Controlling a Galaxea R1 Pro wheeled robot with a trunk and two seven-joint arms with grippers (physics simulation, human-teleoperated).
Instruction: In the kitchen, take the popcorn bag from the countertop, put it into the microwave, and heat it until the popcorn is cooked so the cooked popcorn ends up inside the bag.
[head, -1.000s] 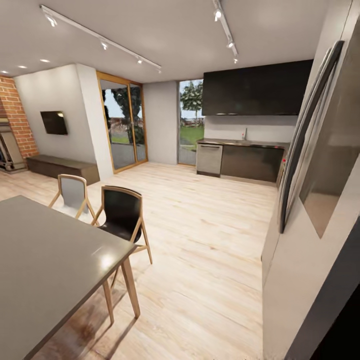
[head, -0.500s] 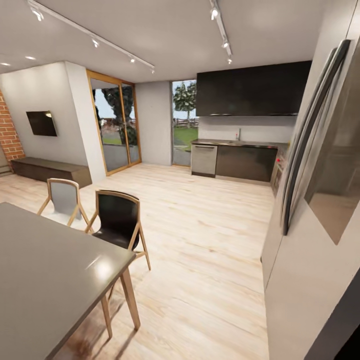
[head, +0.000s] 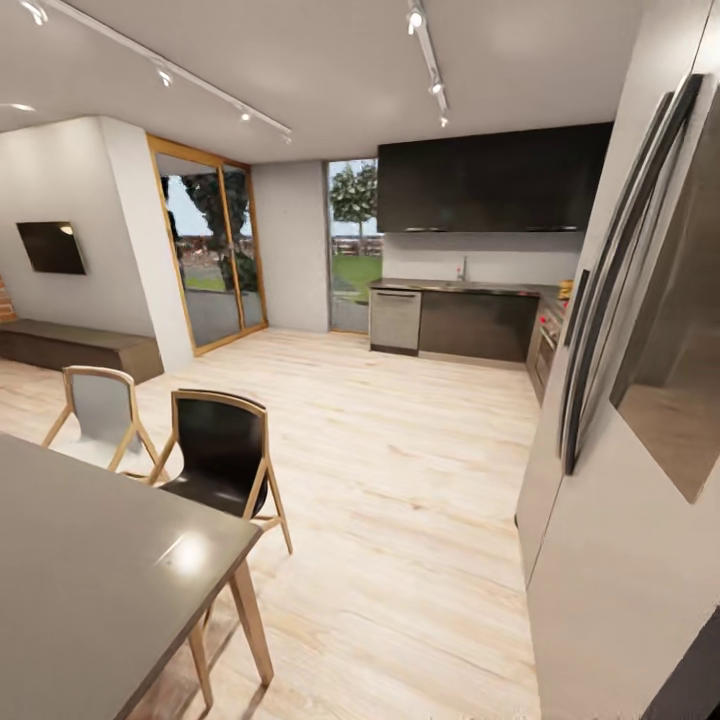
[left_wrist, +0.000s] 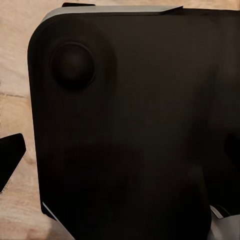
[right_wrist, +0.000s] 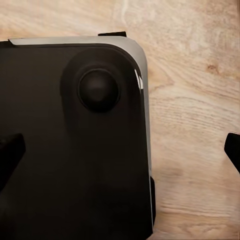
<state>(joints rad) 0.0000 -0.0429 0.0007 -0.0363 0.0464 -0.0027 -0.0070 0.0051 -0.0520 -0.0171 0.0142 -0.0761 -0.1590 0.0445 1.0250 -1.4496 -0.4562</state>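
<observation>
Chairs (head: 215, 455) beside grey table (head: 90, 560)

— Bright and even in the head view; daylight pouring in through the glass doors (head: 205, 255) and the tall window (head: 352, 245), plus small ceiling spotlights (head: 425, 50) along the tracks.

— Any glare?

— A soft white hotspot on the grey table (head: 90, 560); faint sheen on the wooden floor (head: 400, 470). Weak shadows under the chairs (head: 220, 455).

— Sharpness?

— Slightly soft throughout, smeary on far detail. Wide-angle stretch near the edges, strongest along the fridge front (head: 640, 330).

— Wrist views?

— Dim, mostly a near-black base panel (left_wrist: 135, 125), low contrast; warm, blurred floor grain beside it.
</observation>
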